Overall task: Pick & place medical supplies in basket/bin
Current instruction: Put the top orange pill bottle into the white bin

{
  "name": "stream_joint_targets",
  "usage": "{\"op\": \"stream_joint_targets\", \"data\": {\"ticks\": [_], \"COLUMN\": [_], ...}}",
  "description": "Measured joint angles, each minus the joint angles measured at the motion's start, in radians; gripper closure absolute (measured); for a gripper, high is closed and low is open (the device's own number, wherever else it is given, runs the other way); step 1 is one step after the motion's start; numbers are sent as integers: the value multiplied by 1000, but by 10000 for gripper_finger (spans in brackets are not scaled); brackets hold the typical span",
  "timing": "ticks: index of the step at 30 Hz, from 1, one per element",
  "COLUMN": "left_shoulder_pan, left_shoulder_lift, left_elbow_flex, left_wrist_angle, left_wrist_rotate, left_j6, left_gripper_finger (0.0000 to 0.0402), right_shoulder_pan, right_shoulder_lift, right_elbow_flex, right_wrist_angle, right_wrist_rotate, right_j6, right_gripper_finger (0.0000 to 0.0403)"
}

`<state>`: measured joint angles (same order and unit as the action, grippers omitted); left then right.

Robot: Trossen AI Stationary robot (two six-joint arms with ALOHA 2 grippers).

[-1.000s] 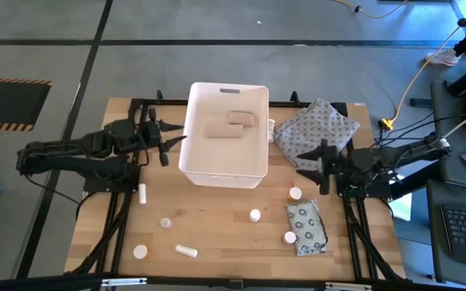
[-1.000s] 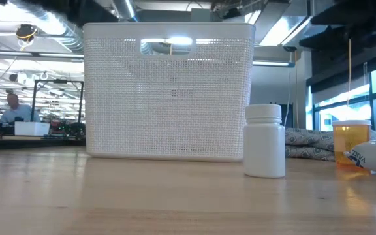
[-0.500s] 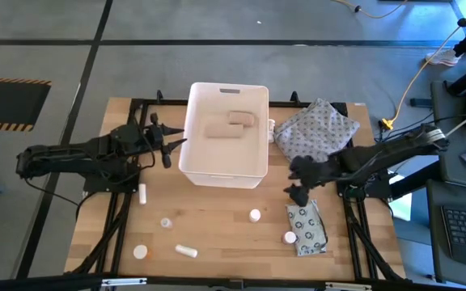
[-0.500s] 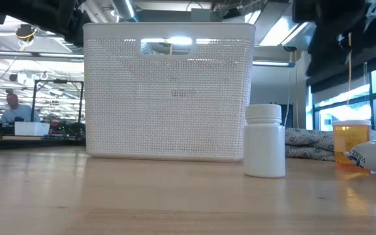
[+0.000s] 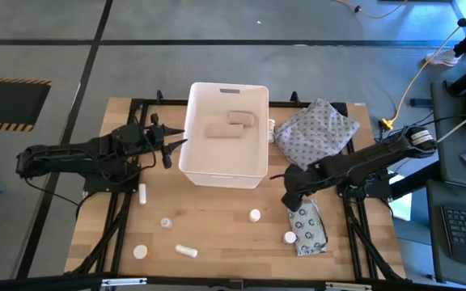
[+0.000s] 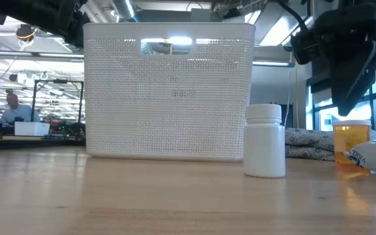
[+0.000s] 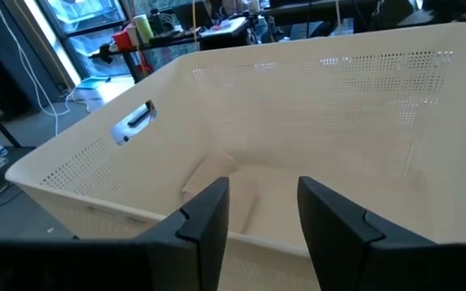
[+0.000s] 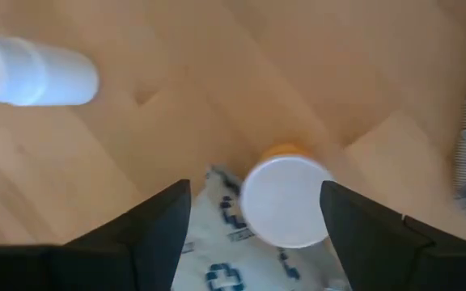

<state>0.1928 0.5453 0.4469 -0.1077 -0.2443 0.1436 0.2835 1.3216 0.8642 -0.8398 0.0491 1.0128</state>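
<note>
The high view looks straight down on the whole table [image 5: 217,242] from well above. The low view sits at table-top height, facing level across to the white basket [image 6: 168,91] at 12 o'clock — close up. The left wrist view looks into that basket from just beside its rim. The right wrist view points down, near an orange vial [image 8: 285,200] — also in the low view, at 3 o'clock.

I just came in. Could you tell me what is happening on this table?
The right end effector is open above the white-capped orange pill bottle beside the flat grey packet, not yet gripping it. The left end effector waits, open, beside the white plastic tub, which already holds tan bandage rolls. Other small bottles are on the wooden table.
</note>
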Motion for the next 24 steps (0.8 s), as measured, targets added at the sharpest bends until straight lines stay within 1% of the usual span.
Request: {"op": "stream_joint_targets", "data": {"ticks": [4, 10, 14, 17, 24], "left_shoulder_pan": [0, 0, 0, 0, 0], "left_shoulder_lift": [0, 1, 1, 0, 1], "left_elbow_flex": [0, 0, 0, 0, 0], "left_wrist_angle": [0, 0, 0, 0, 0], "left_wrist_rotate": [0, 0, 0, 0, 0], "left_j6": [0, 0, 0, 0, 1], "left_gripper_finger": [261, 261, 261, 261, 261], "right_shoulder_pan": [0, 0, -5, -7, -7], "right_shoulder_lift": [-14, -25, -26, -26, -26], "right_elbow_flex": [0, 0, 0, 0, 0], "right_wrist_angle": [-38, -32, -32, -33, -33], "right_wrist_rotate": [4, -56, -75, -83, -70], "right_j6": [7, 0, 0, -4, -50], "right_gripper_finger": [128, 128, 126, 109, 46]}}
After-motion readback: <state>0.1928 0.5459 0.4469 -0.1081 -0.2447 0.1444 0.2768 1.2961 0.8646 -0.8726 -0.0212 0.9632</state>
